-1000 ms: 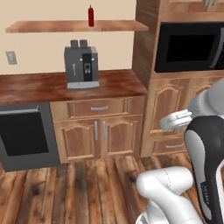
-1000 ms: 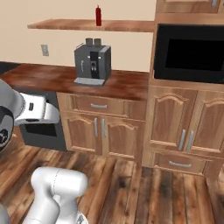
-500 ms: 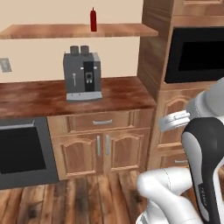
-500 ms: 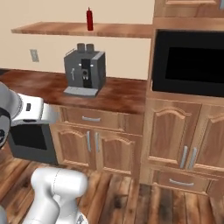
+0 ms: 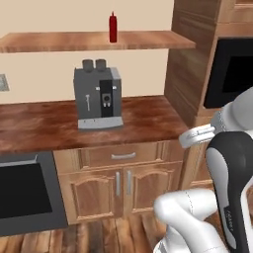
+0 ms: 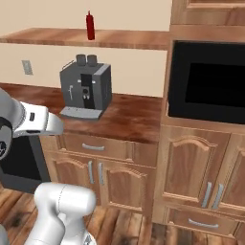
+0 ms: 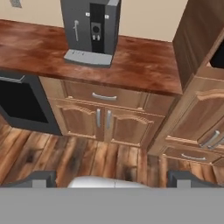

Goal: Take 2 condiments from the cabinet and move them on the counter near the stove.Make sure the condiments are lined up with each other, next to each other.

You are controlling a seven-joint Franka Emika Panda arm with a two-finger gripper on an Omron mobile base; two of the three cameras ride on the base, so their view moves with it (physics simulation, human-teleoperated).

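One condiment, a red squeeze bottle (image 5: 113, 28) (image 6: 89, 26), stands upright on the cabinet, a long open wooden shelf (image 5: 148, 40) (image 6: 129, 39) on the wall. Below it runs the reddish-brown counter (image 5: 44, 126) (image 6: 131, 119) (image 7: 144, 65). The stove is out of view. My gripper (image 7: 113, 180) is open, its two dark fingertips (image 7: 41, 178) far apart with nothing between them. It hangs in front of the counter, far from the bottle, looking at the base cabinet doors.
A grey coffee machine (image 5: 98, 94) (image 6: 85, 88) (image 7: 91, 28) stands on the counter under the shelf. A tall wooden unit with a black built-in oven (image 6: 210, 81) (image 5: 232, 74) rises at the right. A black appliance front (image 5: 22, 197) (image 7: 19, 100) sits under the counter at the left.
The whole scene has grown larger and shifted in both base views, so the base has driven closer to the counter. The bottle stays on the shelf and the gripper stays open.
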